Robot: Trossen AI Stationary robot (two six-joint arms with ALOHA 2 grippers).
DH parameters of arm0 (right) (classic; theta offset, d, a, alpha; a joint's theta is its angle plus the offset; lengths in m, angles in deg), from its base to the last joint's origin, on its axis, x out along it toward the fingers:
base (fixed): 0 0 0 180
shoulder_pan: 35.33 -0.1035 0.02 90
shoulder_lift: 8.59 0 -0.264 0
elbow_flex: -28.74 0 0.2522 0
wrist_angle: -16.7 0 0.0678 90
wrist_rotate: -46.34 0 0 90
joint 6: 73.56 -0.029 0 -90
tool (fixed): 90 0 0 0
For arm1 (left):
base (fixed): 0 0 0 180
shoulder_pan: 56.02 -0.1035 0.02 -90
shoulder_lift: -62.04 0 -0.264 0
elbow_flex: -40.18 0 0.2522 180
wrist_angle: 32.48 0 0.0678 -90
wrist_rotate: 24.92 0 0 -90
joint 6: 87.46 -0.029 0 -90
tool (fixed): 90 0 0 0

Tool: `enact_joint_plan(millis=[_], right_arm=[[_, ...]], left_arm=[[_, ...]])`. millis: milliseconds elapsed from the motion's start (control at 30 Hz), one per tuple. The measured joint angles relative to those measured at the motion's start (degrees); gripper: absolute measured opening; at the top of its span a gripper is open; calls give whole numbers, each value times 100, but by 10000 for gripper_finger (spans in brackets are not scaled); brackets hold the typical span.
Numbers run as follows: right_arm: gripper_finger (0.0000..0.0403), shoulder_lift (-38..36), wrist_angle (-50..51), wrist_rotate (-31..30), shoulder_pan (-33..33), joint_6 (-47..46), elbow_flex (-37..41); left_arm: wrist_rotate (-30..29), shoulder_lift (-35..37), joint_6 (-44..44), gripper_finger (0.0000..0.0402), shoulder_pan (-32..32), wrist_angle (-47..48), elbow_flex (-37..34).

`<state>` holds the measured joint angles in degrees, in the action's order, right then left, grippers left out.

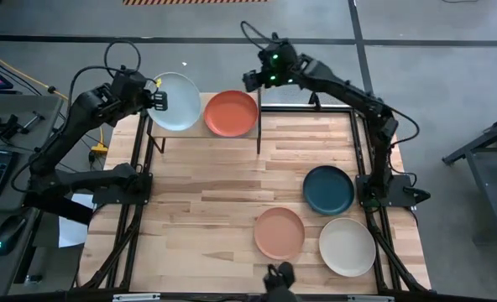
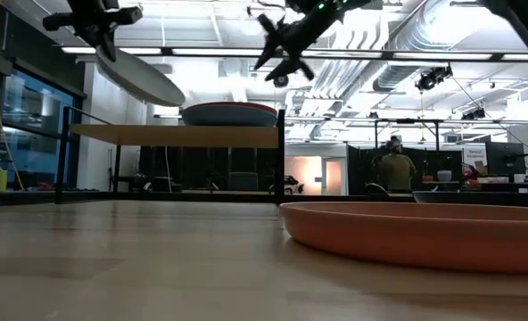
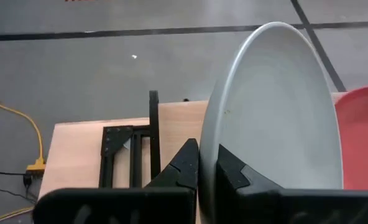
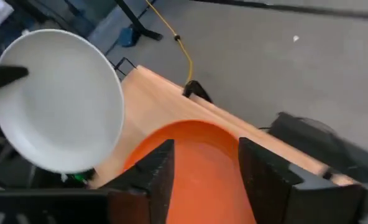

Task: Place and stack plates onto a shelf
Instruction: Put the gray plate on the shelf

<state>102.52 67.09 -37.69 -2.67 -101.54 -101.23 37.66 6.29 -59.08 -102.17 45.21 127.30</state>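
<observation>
My left gripper (image 1: 158,99) (image 3: 207,154) is shut on the pale mint-white plate (image 1: 177,102) (image 2: 141,77), which hangs tilted above the left half of the shelf (image 1: 202,127) (image 2: 175,135). The red plate (image 1: 231,113) (image 2: 230,113) rests flat on the shelf's right half. My right gripper (image 1: 253,80) (image 4: 206,168) is open and hovers above the red plate's far right rim (image 4: 202,134), clear of it in the low view (image 2: 282,43). The dark teal plate (image 1: 328,190), salmon-orange plate (image 1: 279,232) (image 2: 424,234) and cream plate (image 1: 347,247) lie on the table. My left gripper pinches the mint-white plate's rim (image 3: 206,132) at its left edge, one finger on each face. The fingers come slanting down from the table's left side. The plate is lifted clear of the shelf and slopes down away from the fingers toward the red plate.
The three loose plates sit close together on the table's right near quarter. The table's black frame posts (image 1: 139,168) stand along both sides. Bare wood (image 1: 206,210) lies between the shelf and the near edge. A person stands in the room behind (image 2: 396,165).
</observation>
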Motion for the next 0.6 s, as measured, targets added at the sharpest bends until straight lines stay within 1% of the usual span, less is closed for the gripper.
enact_joint_plan(millis=[67, 267, 333, 433, 600], right_arm=[[169, -185, 379, -73, 28, 300, -1], [172, -822, 1451, -304, -40, 1099, -1], [172, -995, 1796, -449, -119, 1283, 1], [172, -1242, 2061, -638, -300, 1394, 3], [172, -1530, 2208, -658, -668, 1391, 3]], left_arm=[[-57, 9, 136, 3, 3, 6, -164], [138, 66, 760, 3, 3, -127, -938], [127, 74, 893, 3, 8, -376, -1087], [127, 68, 924, 3, 9, -649, -1232], [73, 66, 996, 3, 9, -736, -1255]])
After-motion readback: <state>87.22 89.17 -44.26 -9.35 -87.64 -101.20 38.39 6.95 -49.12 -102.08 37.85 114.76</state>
